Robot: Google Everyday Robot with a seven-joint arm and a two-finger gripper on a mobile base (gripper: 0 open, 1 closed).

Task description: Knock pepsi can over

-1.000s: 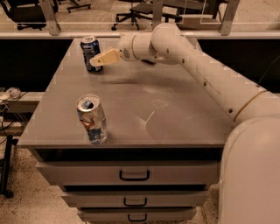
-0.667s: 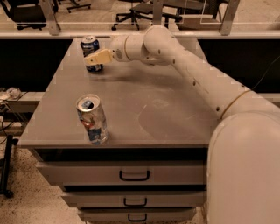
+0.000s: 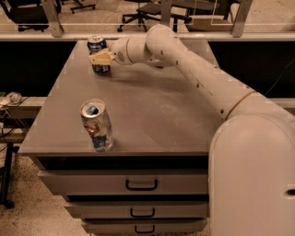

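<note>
A grey cabinet top point(image 3: 156, 115) over a stack of drawers point(image 3: 138, 184) fills the camera view, with office chairs point(image 3: 138, 11) beyond a rail at the back. The pepsi can point(image 3: 97, 44) stands upright at the far left corner, close to both the left and far edges. The gripper point(image 3: 99, 58) sits at the can's mid height and overlaps it from the right; I cannot tell whether it is spread or closed. A push to the left or away would probably send the can off the top instead of just tipping it. A low, slow contact may only slide it. Open surface lies near and right of the can. The taller silver can point(image 3: 97, 125) stands well apart by the near left edge, clear of the arm point(image 3: 198, 76) unless it swings nearward
</note>
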